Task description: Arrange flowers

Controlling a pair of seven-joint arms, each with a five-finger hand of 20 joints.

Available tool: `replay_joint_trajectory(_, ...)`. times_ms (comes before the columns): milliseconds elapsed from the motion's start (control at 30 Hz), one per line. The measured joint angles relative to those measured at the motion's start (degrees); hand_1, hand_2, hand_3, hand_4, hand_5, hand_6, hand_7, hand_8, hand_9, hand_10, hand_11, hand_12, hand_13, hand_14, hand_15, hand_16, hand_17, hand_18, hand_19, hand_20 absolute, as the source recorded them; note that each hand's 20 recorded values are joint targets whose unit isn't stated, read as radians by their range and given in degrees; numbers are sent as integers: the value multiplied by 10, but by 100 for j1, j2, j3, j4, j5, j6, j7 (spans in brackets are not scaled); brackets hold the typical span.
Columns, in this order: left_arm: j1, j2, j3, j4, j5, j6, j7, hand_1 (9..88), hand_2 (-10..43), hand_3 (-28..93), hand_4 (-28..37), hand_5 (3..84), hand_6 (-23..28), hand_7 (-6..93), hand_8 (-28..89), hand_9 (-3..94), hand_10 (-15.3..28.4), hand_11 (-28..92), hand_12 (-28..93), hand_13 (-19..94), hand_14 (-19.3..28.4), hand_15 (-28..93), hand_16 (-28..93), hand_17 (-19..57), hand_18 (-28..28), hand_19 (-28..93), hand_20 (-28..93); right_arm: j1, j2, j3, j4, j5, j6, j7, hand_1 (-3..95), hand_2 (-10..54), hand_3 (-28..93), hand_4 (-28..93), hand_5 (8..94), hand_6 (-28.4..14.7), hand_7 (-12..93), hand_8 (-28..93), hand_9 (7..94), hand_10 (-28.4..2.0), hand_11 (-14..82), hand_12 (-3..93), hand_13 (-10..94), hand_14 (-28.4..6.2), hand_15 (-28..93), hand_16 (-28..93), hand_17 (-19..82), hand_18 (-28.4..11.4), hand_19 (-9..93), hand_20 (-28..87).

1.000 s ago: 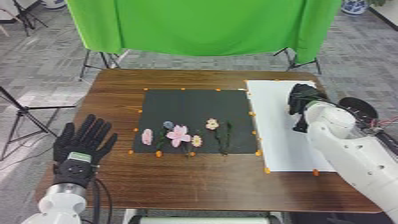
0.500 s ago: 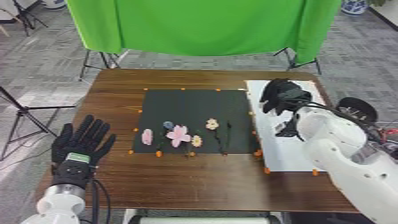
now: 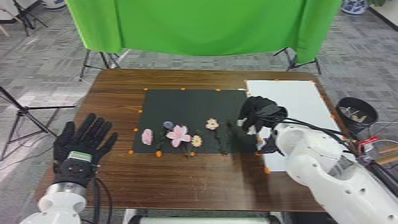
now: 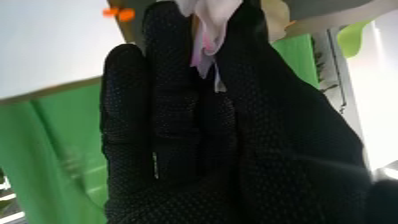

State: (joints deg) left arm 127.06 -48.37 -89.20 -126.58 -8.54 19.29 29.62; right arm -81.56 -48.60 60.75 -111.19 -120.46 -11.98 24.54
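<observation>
A pale flower [image 4: 216, 22] is pinched by the right hand [image 3: 259, 109] near the black sheet's [image 3: 185, 106] right edge; the left hand [image 3: 80, 144] is spread. By a low, sideways approach, the nearby dark stem [image 3: 228, 130] could be dragged askew.

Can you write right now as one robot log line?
arrange flowers | right hand: holding pale petals | at black sheet's right edge | left hand: open
</observation>
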Motion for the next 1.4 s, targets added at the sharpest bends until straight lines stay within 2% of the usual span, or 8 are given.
replay_joint_trajectory(100,0,-12,5,0,7,0,-12,284,164,710,-283,419,94,170,-95,383,160,229,131,281,157,399,-64,-78,154,411,105,-78,-43,-6,-34,-16,-59,2,535,-95,746,-283,543,-7,190,-139,622,-108,169,183,620,-83,306,241,360,-152,635,182)
replay_joint_trajectory(233,0,-12,21,0,40,-2,-6,284,164,710,-283,419,94,170,-95,383,160,229,131,281,157,399,-64,-78,154,411,105,-138,-85,1,-78,-332,-384,-126,523,-95,769,-283,517,-9,188,-139,571,-116,145,162,581,-94,308,204,323,-155,575,164)
replay_joint_trajectory(533,2,-12,17,1,81,-1,6,284,164,710,-283,419,94,170,-95,383,160,229,131,281,157,399,-64,-78,154,411,105,-227,-133,201,-252,-338,-779,-132,484,-95,753,-283,448,-32,162,-130,478,-146,106,154,506,-120,310,178,287,-173,581,172)
replay_joint_trajectory(667,10,-12,10,1,80,0,8,284,164,710,-283,419,94,170,-95,383,160,229,131,281,157,399,-64,-78,154,411,105,-318,-166,460,-470,-243,-1138,-132,455,-95,720,-283,473,-25,162,-125,493,-139,110,157,484,-131,305,169,278,-175,579,172)
replay_joint_trajectory(867,52,-8,-17,0,78,4,12,284,164,710,-283,419,94,170,-95,383,160,229,131,281,157,399,-64,-78,154,411,105,-7,-166,-39,-308,-478,-453,-483,464,-95,658,-283,506,1,183,-137,522,-107,114,149,477,-125,293,165,266,-174,569,176)
replay_joint_trajectory(1033,47,-6,-14,0,80,5,0,284,164,710,-283,419,94,170,-95,383,160,229,131,281,157,399,-64,-78,154,411,105,609,-400,-592,142,-1121,-540,-1234,469,-68,702,-283,571,33,224,-158,515,-106,103,141,445,-121,272,163,255,-168,557,181)
replay_joint_trajectory(1200,9,-5,0,1,87,5,-18,284,164,710,-283,419,94,170,-95,383,160,229,131,281,157,399,-64,-78,154,411,105,961,-809,-705,273,-1266,-1385,-1311,403,20,755,-283,551,25,202,-155,436,-116,76,126,356,-145,243,152,200,-179,551,185)
replay_joint_trajectory(1400,9,-2,-14,7,100,3,-51,284,164,710,-283,419,94,170,-95,383,160,229,131,281,157,399,-64,-78,154,411,105,1188,-1048,-819,332,-1410,-2467,-1218,403,16,773,-283,513,3,175,-145,361,-149,74,107,278,-158,216,126,164,-175,525,171)
